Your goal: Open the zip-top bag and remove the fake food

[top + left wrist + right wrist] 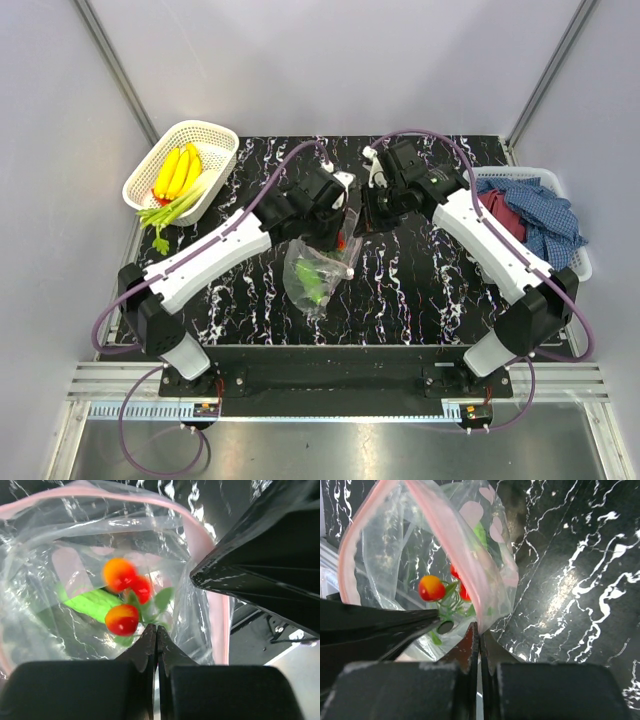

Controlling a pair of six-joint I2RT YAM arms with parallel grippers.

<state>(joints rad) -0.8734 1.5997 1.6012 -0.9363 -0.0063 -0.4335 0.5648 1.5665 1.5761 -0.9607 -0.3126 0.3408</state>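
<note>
Our left gripper [156,642] has its fingers pressed together on the green stem of the toy fruits in the zip-top bag [45,580]. Our right gripper [477,637] likewise pinches the zip strip [445,540]. We see the bag mid-table [430,300], mouth agape, with fake food [122,620] inside.

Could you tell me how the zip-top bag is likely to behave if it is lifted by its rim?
Probably floppy: the zip-top bag is thin, crinkled film hanging slack. Likely light, since it holds just a few small red-orange toy fruits and green pieces. The glossy film looks slippery to pinch.
</note>
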